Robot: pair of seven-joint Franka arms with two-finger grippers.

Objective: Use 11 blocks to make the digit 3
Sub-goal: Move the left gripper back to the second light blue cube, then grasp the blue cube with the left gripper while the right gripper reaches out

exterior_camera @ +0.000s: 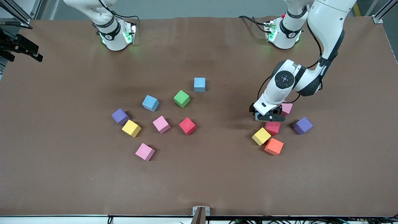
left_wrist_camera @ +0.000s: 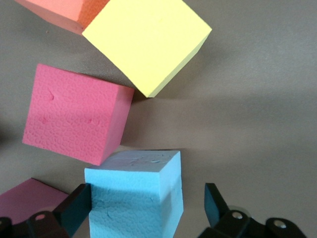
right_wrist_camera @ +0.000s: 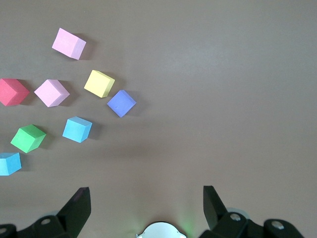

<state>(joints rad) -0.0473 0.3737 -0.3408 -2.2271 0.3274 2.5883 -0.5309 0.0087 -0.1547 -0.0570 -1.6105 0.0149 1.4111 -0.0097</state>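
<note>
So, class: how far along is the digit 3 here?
Nothing of the digit 3 stands yet: blocks lie scattered in two loose groups. In hand: the left gripper sits open around a light blue block. The right gripper waits open by its base. All eleven placements remain.

Left gripper (exterior_camera: 270,118) low, jaws apart

Fourteen blocks counted in all, sorted by colour. Three light blue blocks: first light blue (exterior_camera: 199,84) at upper centre of the frame, second light blue (exterior_camera: 150,103) a little lower, third light blue (left_wrist_camera: 136,198) seen best in the left wrist view. Three pink blocks (exterior_camera: 161,124) (exterior_camera: 145,151) (exterior_camera: 286,109) — the last partly hidden. Two red blocks (exterior_camera: 187,126) (exterior_camera: 272,128). Two yellow blocks (exterior_camera: 131,128) (exterior_camera: 261,136). Two purple blocks (exterior_camera: 120,116) (exterior_camera: 302,125). One green block (exterior_camera: 181,99) — and one orange block (exterior_camera: 274,146).
</note>
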